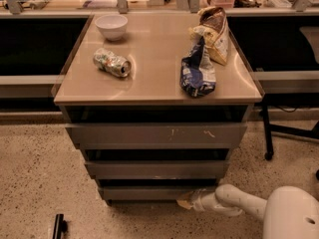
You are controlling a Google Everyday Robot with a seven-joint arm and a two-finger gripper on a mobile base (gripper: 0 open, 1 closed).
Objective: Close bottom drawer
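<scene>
The bottom drawer (149,192) is the narrowest grey metal drawer at the foot of the cabinet. Only its flat front shows, set a little behind the mid-width drawer (157,169) above it. The widest drawer (157,134), with pale scratch marks, is on top. My gripper (183,201) is at the end of my white arm (234,201), low on the right. It is at the right part of the bottom drawer's front, near the floor.
On the cabinet top (154,86) lie a white bowl (111,26), a crushed can (111,62), a blue chip bag (197,71) and a tan chip bag (213,30). A chair leg (267,133) stands to the right. A dark object (58,226) lies on the speckled floor.
</scene>
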